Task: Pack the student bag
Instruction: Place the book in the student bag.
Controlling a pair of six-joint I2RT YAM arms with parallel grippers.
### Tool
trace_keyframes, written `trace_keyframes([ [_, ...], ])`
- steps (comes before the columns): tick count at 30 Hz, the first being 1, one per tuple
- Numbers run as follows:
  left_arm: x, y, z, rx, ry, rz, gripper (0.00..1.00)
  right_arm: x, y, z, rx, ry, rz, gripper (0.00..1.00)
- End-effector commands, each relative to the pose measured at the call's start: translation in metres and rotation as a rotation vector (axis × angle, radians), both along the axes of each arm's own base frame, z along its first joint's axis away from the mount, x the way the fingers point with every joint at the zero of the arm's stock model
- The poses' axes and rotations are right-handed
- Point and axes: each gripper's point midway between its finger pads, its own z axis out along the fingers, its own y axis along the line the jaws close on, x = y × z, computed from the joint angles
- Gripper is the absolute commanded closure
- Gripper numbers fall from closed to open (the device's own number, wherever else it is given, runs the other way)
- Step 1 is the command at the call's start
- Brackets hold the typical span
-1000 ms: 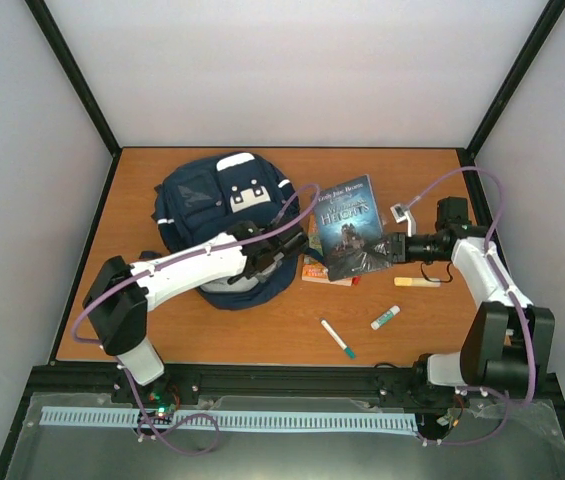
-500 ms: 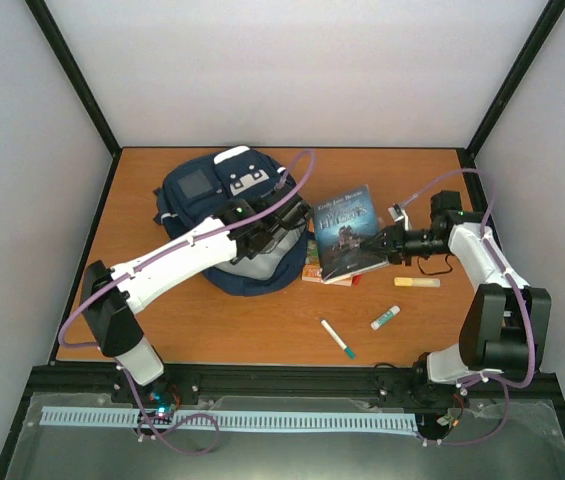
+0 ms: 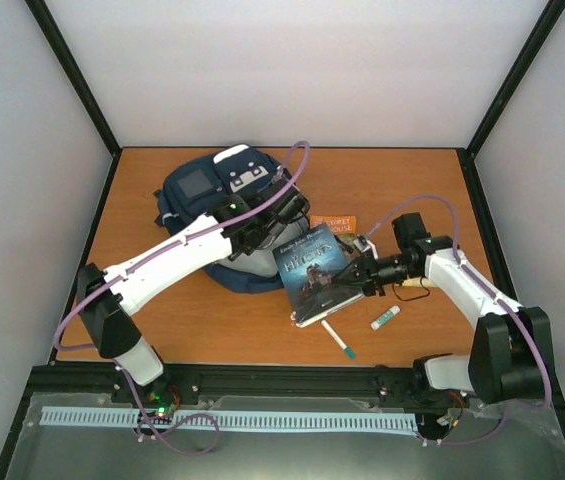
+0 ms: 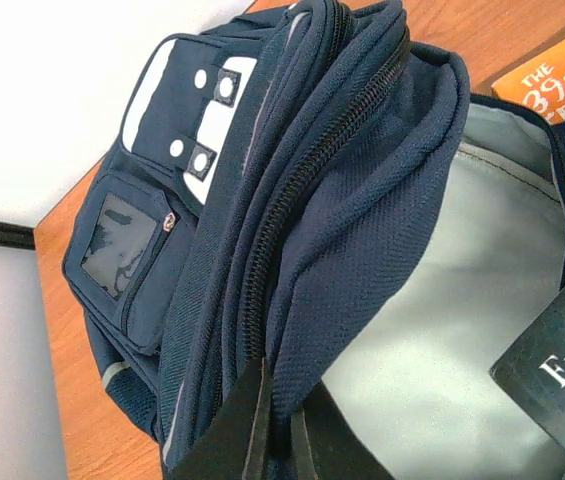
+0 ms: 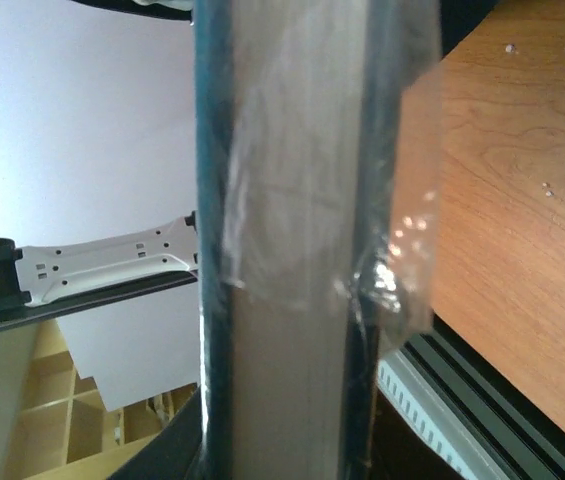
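"Emil…" bk [image 3: 314, 272] now nearer student bag [image 3: 177, 207]

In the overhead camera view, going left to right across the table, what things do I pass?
navy blue fabric backpack → dark-covered book → small white and green tube

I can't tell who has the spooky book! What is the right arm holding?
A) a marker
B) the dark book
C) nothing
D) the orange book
B: the right gripper is shut on the edge of the dark book, holding it next to the open student bag.
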Motion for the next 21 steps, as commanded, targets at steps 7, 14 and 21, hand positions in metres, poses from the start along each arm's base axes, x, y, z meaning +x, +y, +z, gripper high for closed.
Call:
trace_keyframes([
  [7, -0.006, 0.009, 0.067, -0.235, -0.148, 0.034, 0.99, 0.004, 0.034, 0.030, 0.147, -0.099, 0.131, 0.97],
  [14, -0.012, 0.017, 0.069, -0.255, -0.148, 0.057, 0.99, 0.017, 0.050, 0.017, 0.122, -0.108, 0.193, 0.97],
  [21, -0.015, 0.022, 0.088, -0.298, -0.175, 0.064, 0.99, 0.018, 0.037, -0.058, -0.146, -0.010, 0.191, 0.97],
])
